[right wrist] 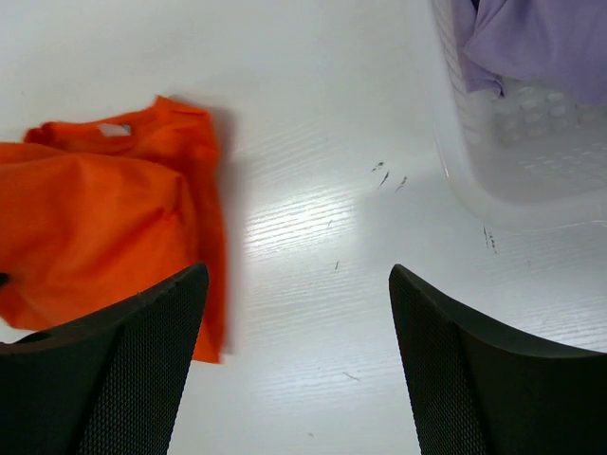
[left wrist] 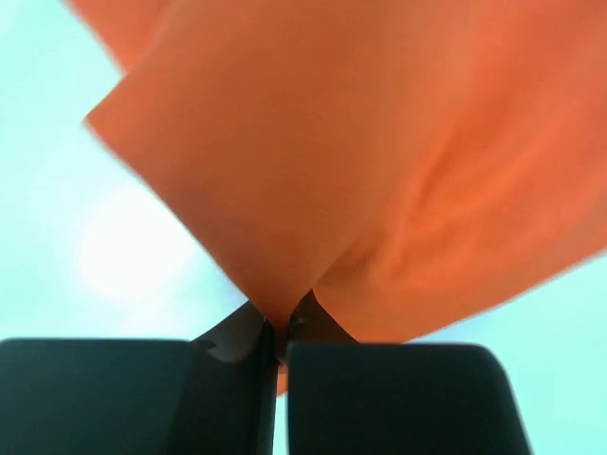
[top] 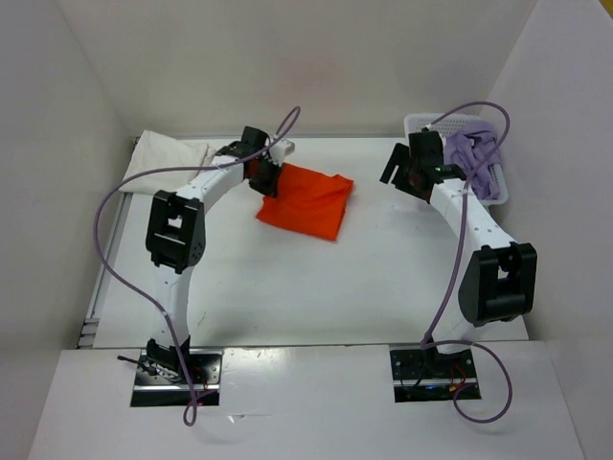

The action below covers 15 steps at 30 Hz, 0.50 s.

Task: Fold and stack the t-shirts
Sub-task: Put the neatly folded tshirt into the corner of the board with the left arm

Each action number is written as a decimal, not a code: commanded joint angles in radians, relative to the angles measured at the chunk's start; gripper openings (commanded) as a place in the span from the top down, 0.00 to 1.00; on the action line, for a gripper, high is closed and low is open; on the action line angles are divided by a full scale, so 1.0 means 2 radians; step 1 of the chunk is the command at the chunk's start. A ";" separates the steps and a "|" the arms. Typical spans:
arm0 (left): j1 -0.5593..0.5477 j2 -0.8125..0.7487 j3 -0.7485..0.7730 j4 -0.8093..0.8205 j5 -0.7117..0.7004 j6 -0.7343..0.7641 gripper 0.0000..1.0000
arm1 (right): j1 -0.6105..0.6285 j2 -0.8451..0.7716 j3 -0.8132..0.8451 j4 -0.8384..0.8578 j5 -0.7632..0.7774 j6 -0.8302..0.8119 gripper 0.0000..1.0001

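The orange t-shirt (top: 308, 201) lies partly folded at the table's middle back. My left gripper (top: 265, 177) is shut on its left edge, the cloth (left wrist: 379, 161) pinched between the fingers and hanging in the wrist view. The cream-white t-shirt (top: 168, 153) lies folded at the back left. The lavender t-shirt (top: 479, 158) sits in the white basket (top: 421, 123) at the back right. My right gripper (top: 402, 172) is open and empty above the table, right of the orange shirt (right wrist: 104, 227); the lavender shirt (right wrist: 531, 43) shows at the wrist view's top right.
White walls close in the table at the back and both sides. The basket wall (right wrist: 512, 161) stands close to the right of my right gripper. Purple cables loop over both arms.
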 commanded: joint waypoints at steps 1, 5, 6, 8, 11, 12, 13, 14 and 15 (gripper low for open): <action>0.034 -0.038 0.022 0.002 -0.120 0.064 1.00 | -0.002 -0.018 0.015 0.001 0.015 -0.009 0.19; 0.064 -0.051 0.009 0.017 -0.162 0.079 1.00 | -0.002 -0.022 0.015 0.001 0.010 -0.009 0.19; 0.070 -0.051 0.014 0.017 -0.174 0.079 1.00 | -0.002 -0.022 0.015 0.001 0.010 -0.009 0.19; 0.081 -0.051 0.020 0.022 -0.191 0.096 1.00 | -0.002 -0.027 0.011 0.001 0.010 -0.009 0.19; 0.094 -0.056 0.026 0.038 -0.239 0.122 1.00 | -0.002 -0.027 0.011 0.001 0.010 -0.014 0.19; 0.102 -0.056 0.030 0.038 -0.256 0.126 1.00 | -0.002 -0.027 0.006 0.001 0.010 -0.014 0.19; 0.106 -0.056 0.030 0.042 -0.263 0.126 1.00 | -0.002 -0.031 0.006 0.001 0.010 -0.014 0.19; 0.115 -0.056 0.043 0.042 -0.268 0.133 1.00 | -0.002 -0.031 0.006 0.001 0.010 -0.014 0.19; 0.115 -0.056 0.047 0.048 -0.273 0.138 1.00 | -0.002 -0.031 0.006 0.001 0.015 -0.014 0.19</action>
